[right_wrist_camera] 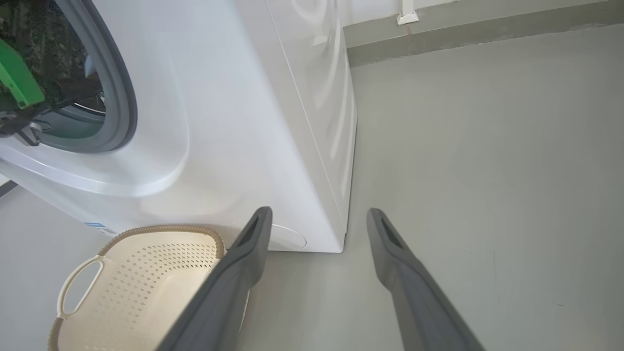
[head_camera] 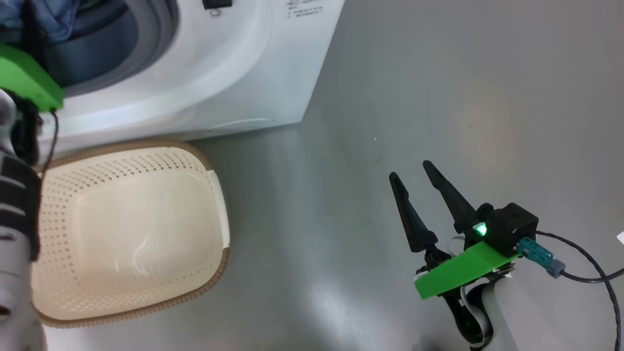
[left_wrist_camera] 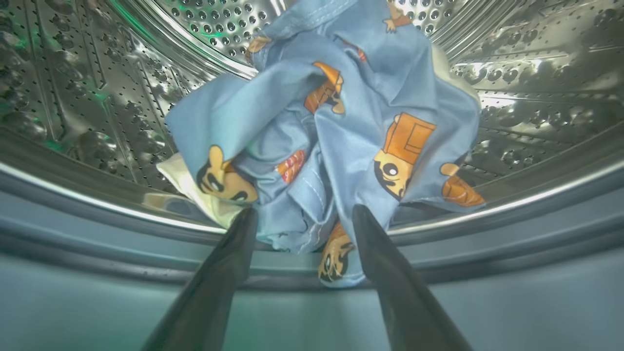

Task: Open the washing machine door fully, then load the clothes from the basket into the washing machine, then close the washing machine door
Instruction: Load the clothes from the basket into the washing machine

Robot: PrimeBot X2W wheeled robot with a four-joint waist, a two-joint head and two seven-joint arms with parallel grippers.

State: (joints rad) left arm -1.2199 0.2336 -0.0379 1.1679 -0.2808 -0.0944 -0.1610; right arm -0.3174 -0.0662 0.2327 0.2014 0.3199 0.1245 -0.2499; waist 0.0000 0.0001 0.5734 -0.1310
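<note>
The clothes, light blue fabric with orange prints over a cream piece, lie bunched in the steel drum of the washing machine. A fold hangs over the grey-blue gasket. My left gripper is open at the drum mouth, with the hanging fold between its spread fingertips. In the head view the cream basket stands empty in front of the machine. Over the bare floor to the right, my right gripper is open and holds nothing. The washing machine door is out of view.
Grey floor stretches wide to the right of the machine. A wall base runs behind it. The basket sits tight against the machine's front. My left arm's green mount is at the drum opening.
</note>
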